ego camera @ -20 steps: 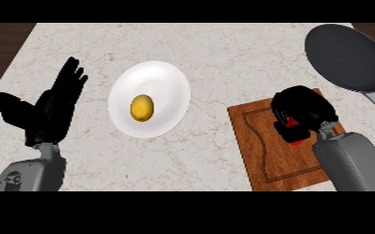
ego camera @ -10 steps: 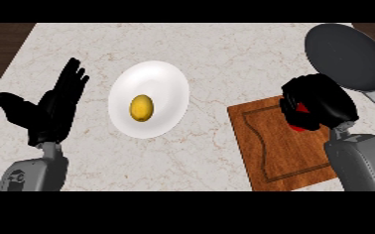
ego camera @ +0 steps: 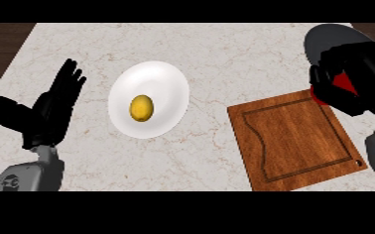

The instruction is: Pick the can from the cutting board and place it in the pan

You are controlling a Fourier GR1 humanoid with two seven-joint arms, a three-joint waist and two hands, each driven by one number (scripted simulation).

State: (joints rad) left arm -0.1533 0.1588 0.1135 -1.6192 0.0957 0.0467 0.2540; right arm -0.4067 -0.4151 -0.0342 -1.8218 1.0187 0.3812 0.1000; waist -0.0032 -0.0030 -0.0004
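Note:
My right hand point(ego camera: 344, 72) is curled round a red can point(ego camera: 341, 85), of which only a small part shows between the fingers. It hangs at the right edge, over the far right corner of the wooden cutting board point(ego camera: 293, 139) and just short of the dark pan point(ego camera: 330, 39) at the top right. The board's top is bare. My left hand point(ego camera: 51, 106) rests open at the left edge, fingers up, holding nothing.
A white plate point(ego camera: 157, 87) with a yellow-brown egg-shaped item point(ego camera: 141, 107) lies on the marble counter point(ego camera: 219, 49) between the hands. The counter's dark left edge shows at the top left.
My right hand has carried the red can up and to the right, from above the cutting board toward the pan. The left hand has stayed in place.

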